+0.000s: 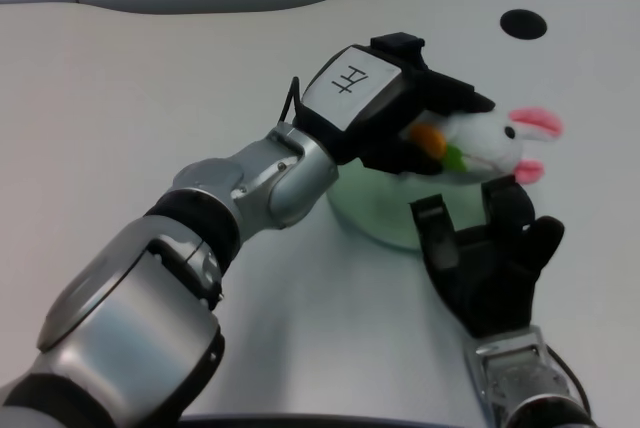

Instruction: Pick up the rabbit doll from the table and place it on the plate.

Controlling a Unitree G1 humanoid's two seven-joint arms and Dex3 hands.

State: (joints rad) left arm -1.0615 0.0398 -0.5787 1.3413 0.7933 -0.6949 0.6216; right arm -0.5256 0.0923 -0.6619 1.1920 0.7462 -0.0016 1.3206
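Even, soft indoor light falls from above, leaving the white desk bright but not blown out, with only faint shadows under the left forearm toward six o'clock. The silver shells carry mild sheen; the picture is slightly soft and grainy, blurrier toward the seven o'clock corner.

- The left hand is holding the doll over the plate, covering most of it; only the plate's near rim is showing bare.
- The right hand is lying just beside the plate's near right edge, blocking that side.
- The table is lying open left of the plate and beyond it.
- A black hole is sitting well beyond the plate.
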